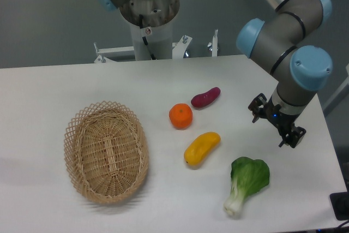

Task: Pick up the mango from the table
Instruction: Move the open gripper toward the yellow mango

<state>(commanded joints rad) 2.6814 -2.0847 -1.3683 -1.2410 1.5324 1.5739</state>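
One fruit matters: the mango lies on the table at the orange's five o'clock, untouched, so the open, empty gripper at its three o'clock must approach.

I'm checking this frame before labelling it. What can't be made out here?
- Gripper: its fingers are small and dark, so open or shut cannot be told.
- Mango: its underside against the table is hidden.
- Basket: the near inner wall is hidden behind its rim.
- Dark object at the lower right corner: cut off by the frame edge, unidentifiable.
- Arm base: cut off by the top edge.
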